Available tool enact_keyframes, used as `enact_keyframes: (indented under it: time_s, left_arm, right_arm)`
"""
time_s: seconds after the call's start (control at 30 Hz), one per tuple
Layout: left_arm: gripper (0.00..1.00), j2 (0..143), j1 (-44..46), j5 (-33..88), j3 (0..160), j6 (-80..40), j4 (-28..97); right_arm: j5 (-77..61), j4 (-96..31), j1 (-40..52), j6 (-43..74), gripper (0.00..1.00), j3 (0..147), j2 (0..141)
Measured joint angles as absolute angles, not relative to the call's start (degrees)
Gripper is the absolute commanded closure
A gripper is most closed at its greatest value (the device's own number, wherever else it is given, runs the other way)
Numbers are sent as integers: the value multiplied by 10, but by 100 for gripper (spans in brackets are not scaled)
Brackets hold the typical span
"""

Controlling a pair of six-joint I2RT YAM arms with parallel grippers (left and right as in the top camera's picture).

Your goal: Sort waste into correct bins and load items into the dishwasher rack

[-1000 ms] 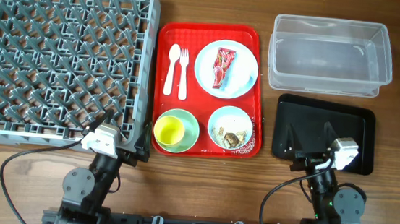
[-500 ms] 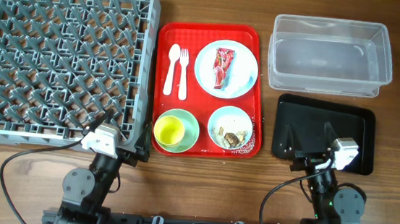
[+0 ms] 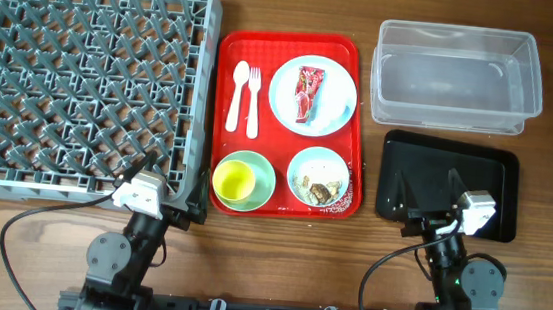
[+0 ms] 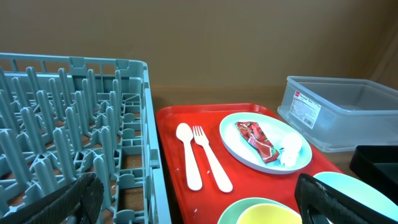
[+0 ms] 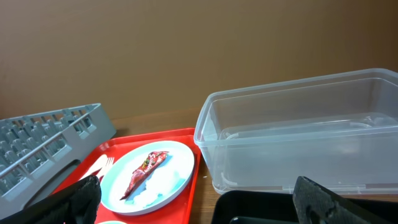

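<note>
The grey dishwasher rack (image 3: 82, 78) stands at the left, nothing in it. A round pale-blue plate (image 3: 328, 114) holds the red wrapper (image 3: 308, 93) and a white tissue (image 4: 291, 148). A white spoon (image 3: 236, 96) and fork (image 3: 253, 101) lie beside it. A yellow cup (image 3: 234, 180) sits in a green saucer (image 3: 263, 174). A pale bowl (image 3: 319, 175) holds food scraps. The clear tub (image 3: 457, 75) and black tray (image 3: 448, 180) are at the right. My left gripper (image 3: 157, 180) is open by the rack's front corner. My right gripper (image 3: 451, 195) is open above the black tray's front.
The dishes all rest on a red serving tray (image 3: 296, 41) between the rack and the bins. Bare wooden table (image 3: 277, 265) runs along the front, where both arm bases and cables sit.
</note>
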State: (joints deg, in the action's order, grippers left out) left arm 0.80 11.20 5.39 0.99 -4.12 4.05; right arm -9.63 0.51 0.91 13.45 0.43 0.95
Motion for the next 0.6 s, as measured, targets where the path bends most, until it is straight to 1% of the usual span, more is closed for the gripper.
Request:
enact_keyframes:
  time_s: [0.6]
  left_arm:
    - [0,8,112,54,10,-41,41]
  right_arm:
    - [-96,10,9,135,0,4,10]
